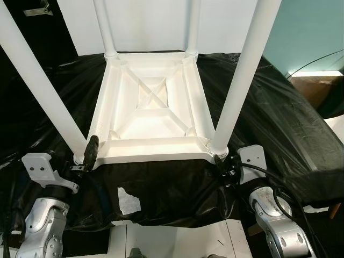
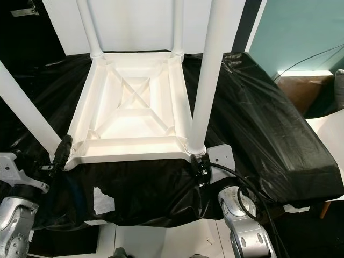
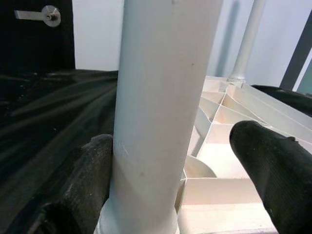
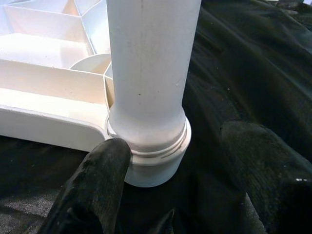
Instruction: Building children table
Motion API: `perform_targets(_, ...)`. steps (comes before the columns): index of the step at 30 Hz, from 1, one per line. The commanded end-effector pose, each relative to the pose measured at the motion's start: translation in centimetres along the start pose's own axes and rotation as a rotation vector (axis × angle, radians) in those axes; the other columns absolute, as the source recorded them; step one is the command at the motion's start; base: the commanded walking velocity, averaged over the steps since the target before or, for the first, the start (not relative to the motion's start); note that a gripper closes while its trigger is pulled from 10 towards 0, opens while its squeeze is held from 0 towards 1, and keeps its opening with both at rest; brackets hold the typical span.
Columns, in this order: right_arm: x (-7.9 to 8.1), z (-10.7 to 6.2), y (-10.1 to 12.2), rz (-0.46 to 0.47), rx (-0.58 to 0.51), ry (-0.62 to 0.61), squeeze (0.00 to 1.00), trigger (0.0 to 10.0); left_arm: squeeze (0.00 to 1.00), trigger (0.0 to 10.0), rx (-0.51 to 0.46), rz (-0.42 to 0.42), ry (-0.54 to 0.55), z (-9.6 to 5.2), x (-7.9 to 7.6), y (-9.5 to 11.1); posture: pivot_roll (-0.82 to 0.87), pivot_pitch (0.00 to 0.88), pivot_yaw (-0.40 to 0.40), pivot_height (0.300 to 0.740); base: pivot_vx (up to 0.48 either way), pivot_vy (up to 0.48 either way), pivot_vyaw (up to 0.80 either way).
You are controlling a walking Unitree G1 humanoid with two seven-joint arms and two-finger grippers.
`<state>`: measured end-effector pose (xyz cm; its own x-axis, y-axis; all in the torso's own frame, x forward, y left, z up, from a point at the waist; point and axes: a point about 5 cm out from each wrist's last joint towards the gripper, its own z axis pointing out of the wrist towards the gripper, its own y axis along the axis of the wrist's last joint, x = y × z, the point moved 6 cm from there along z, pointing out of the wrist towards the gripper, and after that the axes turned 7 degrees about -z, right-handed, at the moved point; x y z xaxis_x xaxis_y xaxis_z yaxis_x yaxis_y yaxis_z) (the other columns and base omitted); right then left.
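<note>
A white plastic children's table (image 1: 153, 121) lies upside down on a black plastic sheet (image 1: 269, 107), its ribbed underside facing up and its legs standing upward. My left gripper (image 1: 88, 154) is at the base of the near-left leg (image 1: 40, 86). In the left wrist view this leg (image 3: 161, 97) stands between the fingers; one finger (image 3: 90, 170) touches it and the other is apart, so the gripper is open. My right gripper (image 1: 222, 163) is at the foot of the near-right leg (image 1: 242, 70). One finger (image 4: 100, 180) rests against that leg's collar (image 4: 156, 156), while the other stands clear of it, so this gripper is open too.
Two far legs (image 1: 105, 27) rise in front of a white panel. A pale torn patch (image 1: 129, 200) shows in the sheet's front drape. The sheet's edge drops off at the right near a wooden piece (image 1: 314, 88). A door handle (image 3: 39, 14) is behind on the left.
</note>
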<state>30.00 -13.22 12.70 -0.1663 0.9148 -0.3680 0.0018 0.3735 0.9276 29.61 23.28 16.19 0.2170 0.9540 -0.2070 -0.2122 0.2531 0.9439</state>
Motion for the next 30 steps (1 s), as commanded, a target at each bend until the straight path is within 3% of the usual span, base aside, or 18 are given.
perform_targets(1, -0.2, 0.1, -0.1, 0.001, 0.007, -0.019, 0.0, 10.0, 0.0, 7.5, 0.025, 0.0, -0.193, 0.2, -2.7, -0.6, 0.03, 0.06, 0.003, 0.74, 0.0, 0.0, 0.0)
perform_targets(2, -0.2, 0.1, -0.1, 0.001, 0.007, -0.019, 0.0, 10.0, 0.0, 7.5, 0.025, 0.0, -0.193, 0.2, -2.7, -0.6, 0.03, 0.06, 0.003, 0.74, 0.0, 0.0, 0.0)
perform_targets(3, -0.3, 0.0, -0.1, 0.001, 0.008, -0.026, 0.0, 10.0, 0.0, 0.0, 0.031, -0.008, -0.207, 0.2, -2.8, -0.7, 0.03, 0.061, 0.005, 0.74, 0.0, 0.0, 0.0)
perform_targets(9, -0.6, 0.0, -0.2, 0.0, 0.01, -0.036, 0.0, 10.0, 0.0, 0.0, 0.035, 0.016, -0.159, 0.3, -1.9, -0.8, 0.02, 0.064, 0.008, 0.74, 0.0, 0.0, 0.0)
perform_targets(16, -0.8, 0.1, -0.1, -0.001, 0.009, -0.042, 0.0, 10.0, 0.0, 0.0, 0.031, -0.002, -0.196, 0.3, -2.6, -0.7, 0.02, 0.068, 0.005, 0.74, 0.0, 0.0, 0.0)
perform_targets(17, -0.8, 0.2, -0.1, -0.001, 0.007, -0.043, 0.0, 10.0, 0.0, 1.6, 0.042, 0.001, -0.195, 0.3, -2.8, -0.9, 0.02, 0.068, 0.005, 0.74, 0.0, 0.0, 0.0)
perform_targets(18, -0.9, 0.2, 0.0, -0.001, 0.006, -0.043, 0.0, 10.0, 0.0, 10.0, 0.052, 0.001, -0.196, 0.2, -2.9, -1.1, 0.02, 0.069, 0.006, 0.74, 0.0, 0.0, 0.0)
perform_targets(30, -1.0, 0.3, 0.5, -0.028, -0.013, -0.06, 0.0, 10.0, 0.0, 10.0, 0.064, -0.004, -0.204, 0.2, -3.4, -1.5, 0.02, 0.07, 0.014, 0.74, 0.0, 0.0, 0.0)
